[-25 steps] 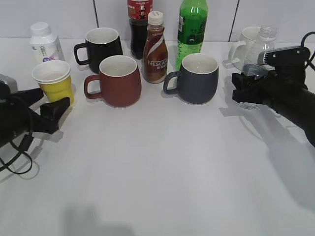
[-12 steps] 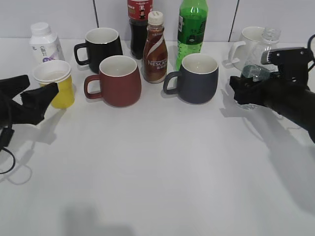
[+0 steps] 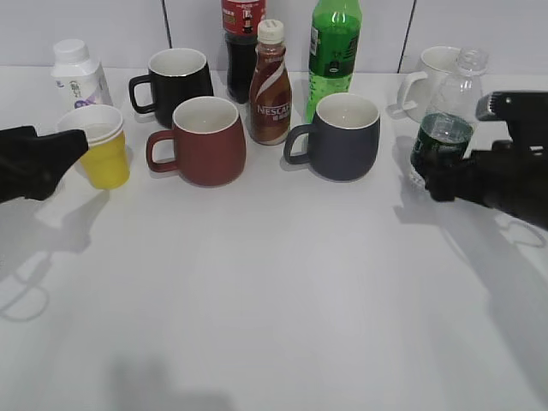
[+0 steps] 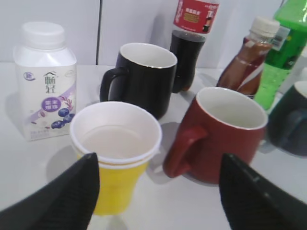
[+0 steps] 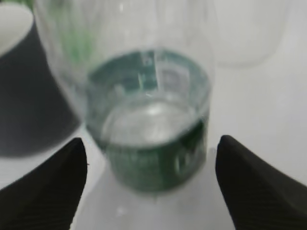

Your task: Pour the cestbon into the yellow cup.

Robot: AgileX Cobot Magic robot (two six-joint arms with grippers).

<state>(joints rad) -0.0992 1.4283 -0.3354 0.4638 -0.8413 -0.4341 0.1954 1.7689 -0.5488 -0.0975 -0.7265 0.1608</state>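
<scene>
The cestbon (image 3: 447, 110), a clear bottle with a dark green label, stands upright at the right, with water low in it; in the right wrist view (image 5: 148, 120) it is close and blurred. My right gripper (image 3: 435, 178) is open, just in front of the bottle's base, its fingertips (image 5: 53, 187) apart on either side and not touching it. The yellow cup (image 3: 98, 150) stands at the far left with liquid in it (image 4: 117, 189). My left gripper (image 3: 68, 158) is open beside the cup, its left finger (image 4: 62, 196) in front of the cup's left side.
A red mug (image 3: 205, 141) stands right of the yellow cup, with a black mug (image 3: 178, 81) and a white milk bottle (image 3: 79, 75) behind. A dark grey mug (image 3: 342, 137), Nescafe bottle (image 3: 270, 86), cola bottle (image 3: 241, 43), green bottle (image 3: 334, 47) and white mug (image 3: 432, 73) line the back.
My right gripper has let go of the cestbon but is still at its base; the bottle now stands free. My left gripper has drawn back to the left, away from the yellow cup.
</scene>
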